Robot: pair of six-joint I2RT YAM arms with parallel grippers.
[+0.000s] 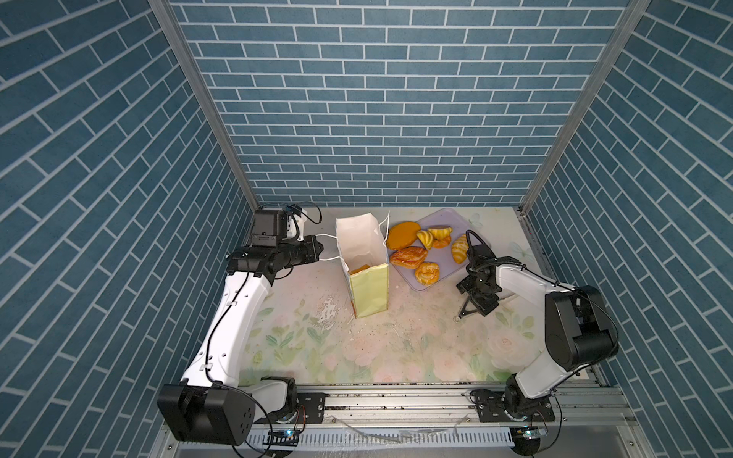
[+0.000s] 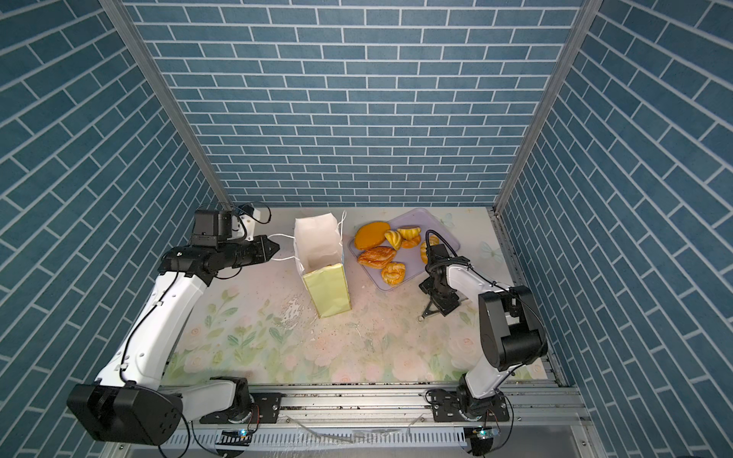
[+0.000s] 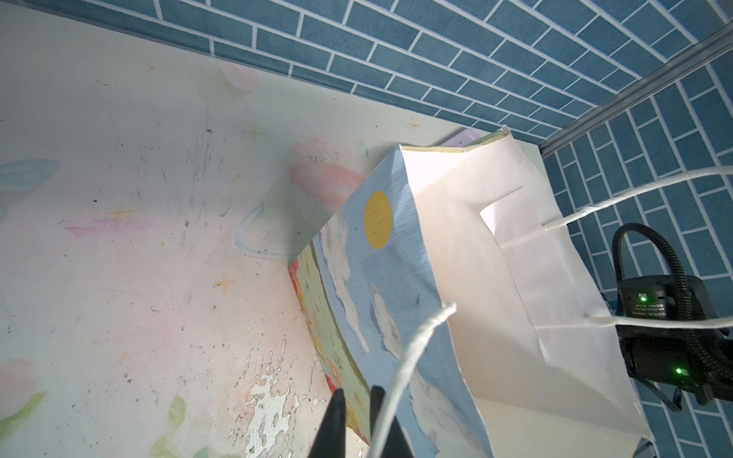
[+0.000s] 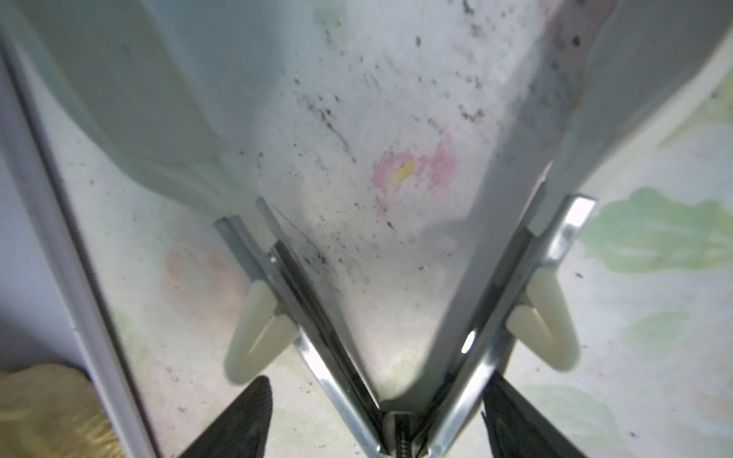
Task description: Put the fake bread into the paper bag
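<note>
The paper bag stands upright mid-table, thin and easily tipped; the left gripper is pinched on its white cord handle, steadying it. The fake bread, probably light, glossy and slippery, sits on the lilac tray at the bag's three o'clock. The right gripper straddles metal tongs, spread wide; whether it squeezes them, I cannot tell

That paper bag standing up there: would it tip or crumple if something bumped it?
Probably both. The paper bag is tall on a narrow base, so likely tippy. Its thin walls already look creased, so they would likely buckle. The left hand pinching a cord handle may steady it.
</note>
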